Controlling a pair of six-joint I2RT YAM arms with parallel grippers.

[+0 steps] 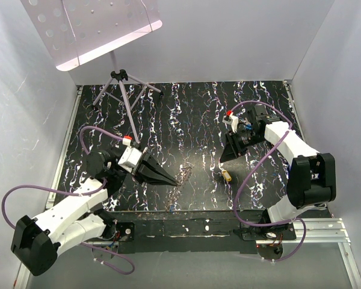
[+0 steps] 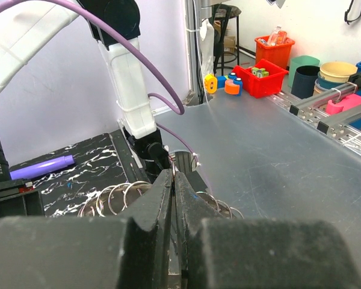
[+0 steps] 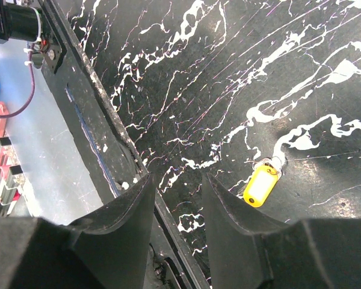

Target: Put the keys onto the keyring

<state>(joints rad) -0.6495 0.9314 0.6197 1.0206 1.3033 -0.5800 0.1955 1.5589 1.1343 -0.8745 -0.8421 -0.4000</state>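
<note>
Seemingly mid-pickup, the right hand (image 3: 177, 180) hangs spread and empty just beside a yellow-headed key (image 3: 260, 185) on the worktop (image 3: 228, 72). Well apart from that key, the left hand (image 2: 174, 176), pressed together, sits amid the keyring (image 2: 111, 198) coils. The next move likely calls for a precise pinch.

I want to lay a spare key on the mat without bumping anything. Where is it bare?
Bare: the mat middle, between the left end effector and right end effector, and the back strip between tripod and right arm. Crowded: around the yellow tag beside the right end effector, and the key rings at the left one's tips.
</note>
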